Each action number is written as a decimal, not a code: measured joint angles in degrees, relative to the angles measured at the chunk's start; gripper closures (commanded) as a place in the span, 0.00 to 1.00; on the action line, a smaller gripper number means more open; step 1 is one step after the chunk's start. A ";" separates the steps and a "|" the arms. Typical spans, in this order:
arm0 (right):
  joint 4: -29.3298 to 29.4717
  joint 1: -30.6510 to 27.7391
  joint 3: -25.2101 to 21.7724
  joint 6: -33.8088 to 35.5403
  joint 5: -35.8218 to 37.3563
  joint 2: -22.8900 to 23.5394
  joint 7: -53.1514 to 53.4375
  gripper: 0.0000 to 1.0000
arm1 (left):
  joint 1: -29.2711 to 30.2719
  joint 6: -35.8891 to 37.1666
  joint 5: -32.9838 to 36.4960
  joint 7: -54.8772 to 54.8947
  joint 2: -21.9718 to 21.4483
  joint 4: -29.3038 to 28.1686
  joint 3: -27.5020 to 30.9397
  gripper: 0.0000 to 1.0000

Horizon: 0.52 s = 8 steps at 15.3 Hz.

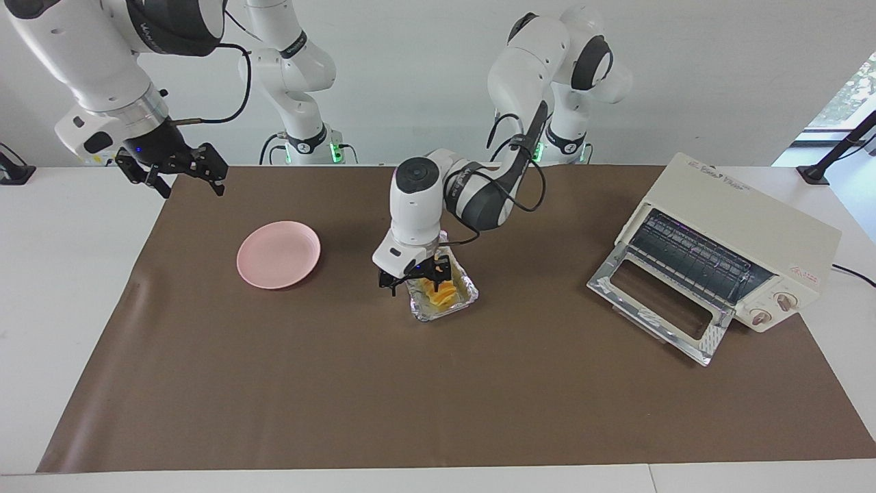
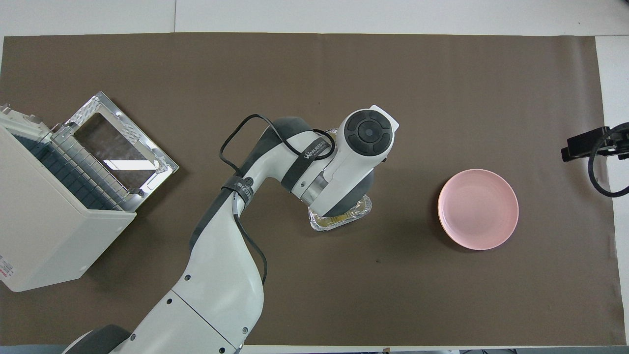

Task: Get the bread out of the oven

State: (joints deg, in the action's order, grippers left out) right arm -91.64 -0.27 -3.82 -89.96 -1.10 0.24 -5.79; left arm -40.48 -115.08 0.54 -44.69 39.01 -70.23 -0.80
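The bread [image 1: 438, 293], a ridged golden loaf, lies in a silver foil tray [image 1: 460, 301] on the brown mat, between the plate and the oven. My left gripper [image 1: 416, 277] hangs low over the end of the tray farther from the robots, jaws apart above the plate-side edge without closing on it. In the overhead view the left arm covers most of the tray [image 2: 339, 223] and the bread. The cream oven [image 1: 739, 226] stands at the left arm's end of the table, its glass door [image 1: 657, 301] folded down and its rack bare. My right gripper [image 1: 174, 171] waits open, up in the air.
A pink plate [image 1: 278, 254] sits empty on the mat toward the right arm's end. The oven's open door [image 2: 118, 147] juts out over the mat. A black camera mount [image 1: 831, 154] stands near the oven.
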 measured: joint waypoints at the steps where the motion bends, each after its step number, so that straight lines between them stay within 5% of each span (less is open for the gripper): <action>1: -0.01 0.70 0.20 -0.41 0.00 0.00 0.00 0.00 | 1.47 1.39 -0.02 2.26 -1.53 0.10 -0.01 0.00; 8: -0.74 9.71 0.92 -5.20 -0.19 2.11 0.20 0.00 | 13.29 15.50 -0.05 7.50 -17.00 -3.90 0.57 0.00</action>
State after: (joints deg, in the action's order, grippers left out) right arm -92.38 9.44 -2.91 -95.16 -1.29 2.35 -5.59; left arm -27.19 -99.58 0.50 -37.19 22.01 -74.13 -0.23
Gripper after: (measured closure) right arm 0.000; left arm 0.000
